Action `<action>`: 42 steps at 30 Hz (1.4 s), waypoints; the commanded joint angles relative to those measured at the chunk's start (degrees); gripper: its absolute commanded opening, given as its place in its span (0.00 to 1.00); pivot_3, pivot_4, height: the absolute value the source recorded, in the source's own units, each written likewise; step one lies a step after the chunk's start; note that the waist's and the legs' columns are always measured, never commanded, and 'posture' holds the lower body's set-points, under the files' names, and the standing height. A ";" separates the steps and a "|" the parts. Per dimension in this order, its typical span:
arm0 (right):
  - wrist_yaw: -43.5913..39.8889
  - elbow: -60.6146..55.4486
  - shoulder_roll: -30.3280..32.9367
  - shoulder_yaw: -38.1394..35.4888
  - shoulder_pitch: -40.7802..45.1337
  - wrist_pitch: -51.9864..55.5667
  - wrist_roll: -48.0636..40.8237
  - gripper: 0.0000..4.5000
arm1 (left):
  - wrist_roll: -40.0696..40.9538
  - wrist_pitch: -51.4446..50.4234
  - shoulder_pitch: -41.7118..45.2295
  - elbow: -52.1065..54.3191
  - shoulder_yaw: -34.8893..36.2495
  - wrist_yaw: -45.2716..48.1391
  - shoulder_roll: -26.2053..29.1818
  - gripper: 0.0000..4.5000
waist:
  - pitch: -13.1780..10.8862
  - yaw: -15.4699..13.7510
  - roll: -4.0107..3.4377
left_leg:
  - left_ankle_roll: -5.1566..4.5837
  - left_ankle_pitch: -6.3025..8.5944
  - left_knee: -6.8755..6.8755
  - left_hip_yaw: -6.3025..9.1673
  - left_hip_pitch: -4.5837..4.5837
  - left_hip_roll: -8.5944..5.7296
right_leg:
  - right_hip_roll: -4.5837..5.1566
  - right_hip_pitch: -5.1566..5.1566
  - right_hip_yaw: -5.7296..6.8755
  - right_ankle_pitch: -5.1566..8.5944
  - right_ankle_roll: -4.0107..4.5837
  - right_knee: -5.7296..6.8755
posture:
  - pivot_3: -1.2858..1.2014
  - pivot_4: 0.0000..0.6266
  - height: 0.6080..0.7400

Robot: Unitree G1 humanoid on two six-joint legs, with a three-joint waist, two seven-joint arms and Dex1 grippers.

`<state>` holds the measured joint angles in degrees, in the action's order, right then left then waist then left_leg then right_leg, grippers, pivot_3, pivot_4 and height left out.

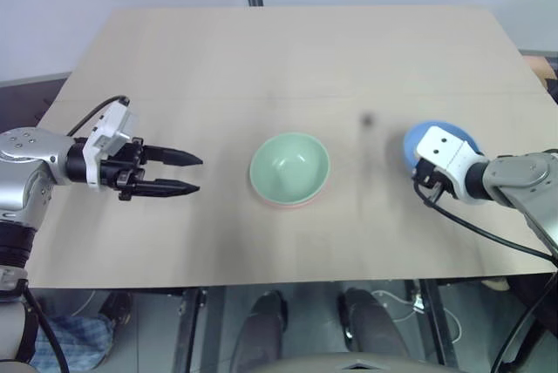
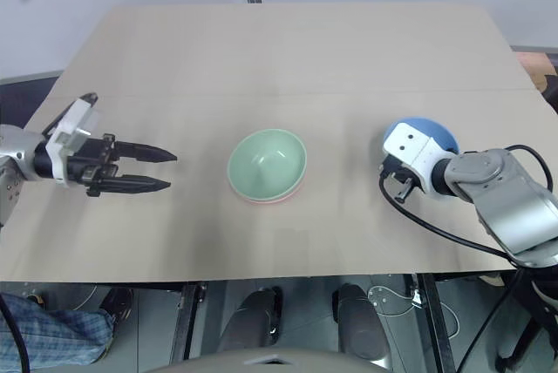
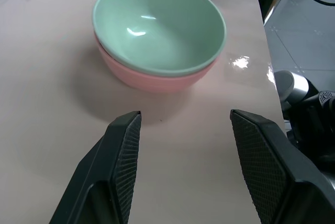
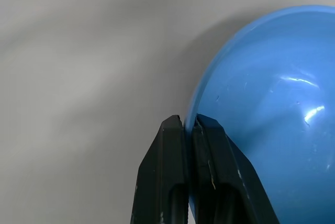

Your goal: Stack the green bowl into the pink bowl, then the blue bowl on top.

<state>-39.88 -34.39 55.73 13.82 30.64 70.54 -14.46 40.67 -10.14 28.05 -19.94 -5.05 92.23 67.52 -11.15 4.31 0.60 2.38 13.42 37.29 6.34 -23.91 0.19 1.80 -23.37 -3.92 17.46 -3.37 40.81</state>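
green bowl (image 1: pixel 289 166): pale mint, glossy, upright, nested in pink | pink bowl (image 3: pixel 157 77): salmon, upright, mid-table, only rim/side showing | blue bowl (image 4: pixel 272 114): sky-blue, glossy, upright, well apart, on stack's right

no readable text, labels, brands or numbers anywhere in these views
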 commanded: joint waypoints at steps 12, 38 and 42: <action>-12.88 -1.61 -12.79 11.90 33.13 -10.17 -3.89 0.02 | -2.07 4.63 10.17 -7.75 -7.18 0.27 -1.84 0.64 | 0.00 0.24 0.01 | 0.00 0.00 0.04 0.07 -0.01 0.01 | -0.03 0.00 0.05 0.00 0.00 0.02 | 0.52 0.24 1.00; -14.24 1.31 -13.22 15.12 33.28 -14.09 1.15 0.85 | -2.72 13.53 26.98 -23.98 -20.21 0.27 -6.53 0.64 | 0.02 1.16 0.03 | 0.01 -0.01 0.10 0.19 -0.06 -0.04 | -0.01 -0.01 0.13 0.00 0.00 0.02 | 0.52 0.24 1.00; -13.99 2.27 -13.04 15.32 33.22 -13.71 1.83 0.85 | -2.65 14.24 27.12 -24.60 -20.62 0.27 -6.46 0.64 | 0.02 1.15 0.03 | 0.01 -0.01 0.10 0.19 -0.06 -0.04 | -0.01 -0.01 0.13 0.00 0.00 0.02 | 0.52 0.24 1.00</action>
<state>-54.46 -31.80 42.38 31.05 63.66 57.29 -13.67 37.33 3.15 53.80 -44.21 -25.64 92.26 60.20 -11.13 5.46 0.63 2.38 13.41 37.39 6.52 -23.98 0.15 1.80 -23.39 -3.79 17.46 -3.37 40.84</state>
